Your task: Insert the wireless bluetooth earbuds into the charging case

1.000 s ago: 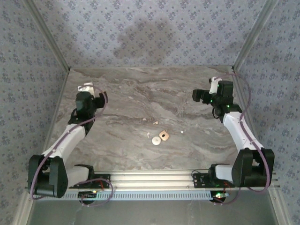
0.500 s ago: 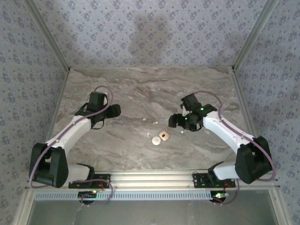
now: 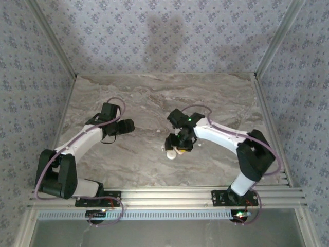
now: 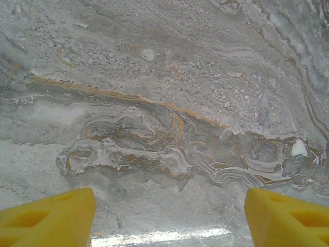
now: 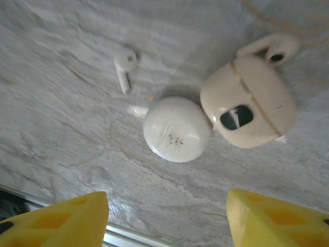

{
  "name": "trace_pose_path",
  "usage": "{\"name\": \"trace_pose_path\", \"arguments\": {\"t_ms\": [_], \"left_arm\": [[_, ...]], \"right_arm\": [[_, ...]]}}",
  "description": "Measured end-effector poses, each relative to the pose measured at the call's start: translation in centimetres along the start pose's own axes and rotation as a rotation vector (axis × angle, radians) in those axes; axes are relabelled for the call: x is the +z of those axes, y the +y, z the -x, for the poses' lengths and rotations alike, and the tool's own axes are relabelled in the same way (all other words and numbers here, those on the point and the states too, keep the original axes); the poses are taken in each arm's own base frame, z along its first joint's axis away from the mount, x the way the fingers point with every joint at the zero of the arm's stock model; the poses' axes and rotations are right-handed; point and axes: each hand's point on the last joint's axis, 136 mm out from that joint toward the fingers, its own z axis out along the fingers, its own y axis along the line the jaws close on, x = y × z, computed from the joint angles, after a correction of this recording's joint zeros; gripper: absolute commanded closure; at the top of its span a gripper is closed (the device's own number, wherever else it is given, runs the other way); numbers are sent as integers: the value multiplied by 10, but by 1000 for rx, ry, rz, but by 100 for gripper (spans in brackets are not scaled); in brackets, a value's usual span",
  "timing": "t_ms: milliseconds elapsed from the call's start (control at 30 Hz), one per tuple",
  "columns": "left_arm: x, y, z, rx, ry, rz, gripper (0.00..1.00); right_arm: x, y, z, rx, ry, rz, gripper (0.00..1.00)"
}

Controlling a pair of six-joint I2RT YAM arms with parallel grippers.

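Right wrist first: my right gripper (image 5: 164, 218) hangs over the marble table (image 5: 61, 134) with its yellow fingers (image 5: 56, 221) spread and nothing between them (released, plainly). Just ahead of the gap lies a white disc (image 5: 177, 129), flat on the stone. Right against it, ahead and toward the finger at the right of that view, sits a tan case (image 5: 249, 103) with a dark oval opening in its face and a small loop at its far end. Ahead toward the other finger, a little past the disc and apart from it, lies one earbud (image 5: 124, 67). It is white, its stem points back toward me, and it lies on the bare table outside the case. From the top camera this gripper hovers over that cluster. My left gripper (image 4: 169, 218) is well apart from all that, also slack, fingers wide over bare stone. Far ahead of its right-hand finger is a small white bit (image 4: 298, 148); I cannot tell what it is.
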Motion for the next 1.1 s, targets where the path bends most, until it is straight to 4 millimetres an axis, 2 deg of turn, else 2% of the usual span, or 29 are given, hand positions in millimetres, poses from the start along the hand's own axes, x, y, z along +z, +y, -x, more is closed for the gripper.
{"name": "trace_pose_path", "arguments": {"t_ms": [167, 300, 533, 900, 1100], "left_arm": [[2, 1, -3, -2, 17, 3, 23], [2, 1, -4, -2, 22, 1, 23], [2, 1, -5, -3, 27, 0, 23], [2, -1, -6, -3, 31, -7, 22], [2, -1, -6, -3, 31, -7, 22]], "right_arm": [[24, 8, -1, -6, 71, -34, 35], [34, 5, -4, -2, 104, -65, 35], [46, -7, -3, 10, 125, -136, 34], [55, -12, 3, 8, 114, -174, 36], [59, -14, 5, 4, 113, -191, 45]]}}
